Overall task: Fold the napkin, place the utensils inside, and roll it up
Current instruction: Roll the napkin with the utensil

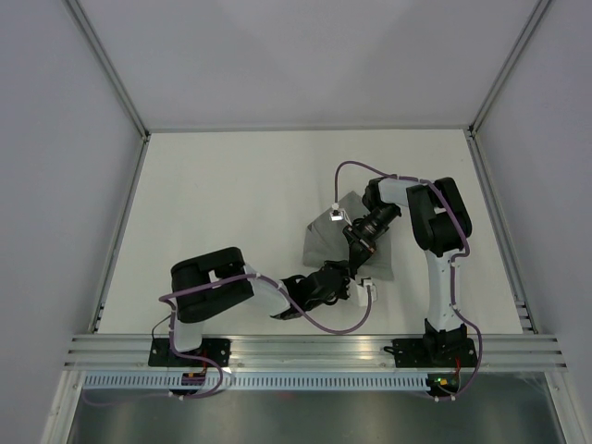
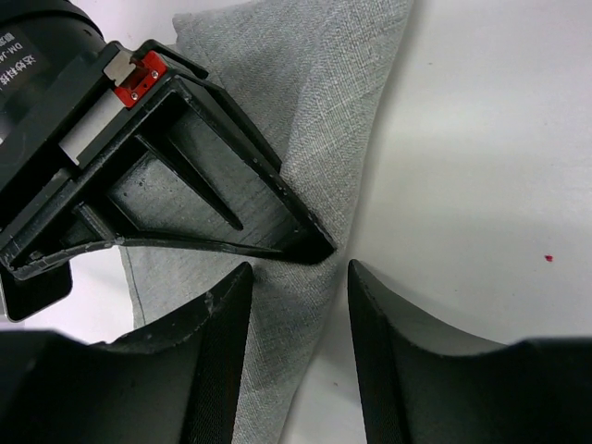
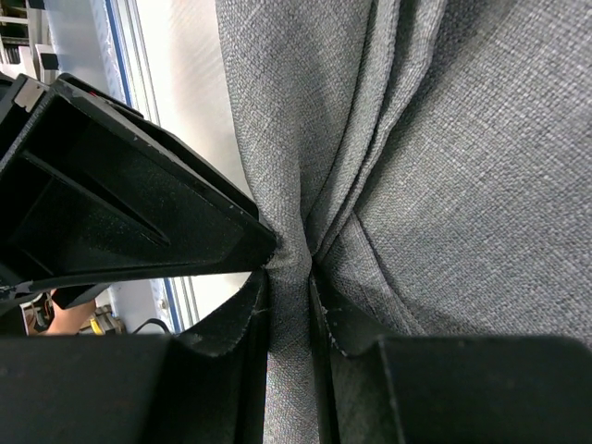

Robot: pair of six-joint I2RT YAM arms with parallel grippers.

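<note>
The grey napkin (image 1: 326, 239) lies crumpled and partly folded in the middle of the white table. My right gripper (image 1: 355, 256) reaches down onto its near edge. In the right wrist view the right gripper (image 3: 289, 277) is shut on a pinched ridge of the napkin (image 3: 462, 166). My left gripper (image 1: 343, 277) sits just in front of it. In the left wrist view the left gripper (image 2: 298, 268) is open, with a thick folded edge of the napkin (image 2: 314, 92) lying between its jaws, the right gripper's finger (image 2: 185, 176) just ahead. The utensils are out of view.
An aluminium rail (image 1: 314, 350) runs along the near table edge by the arm bases. Grey enclosure walls stand left, right and behind. Purple cables with white tags (image 1: 335, 214) loop beside both wrists. A small red speck (image 2: 548, 258) marks the table.
</note>
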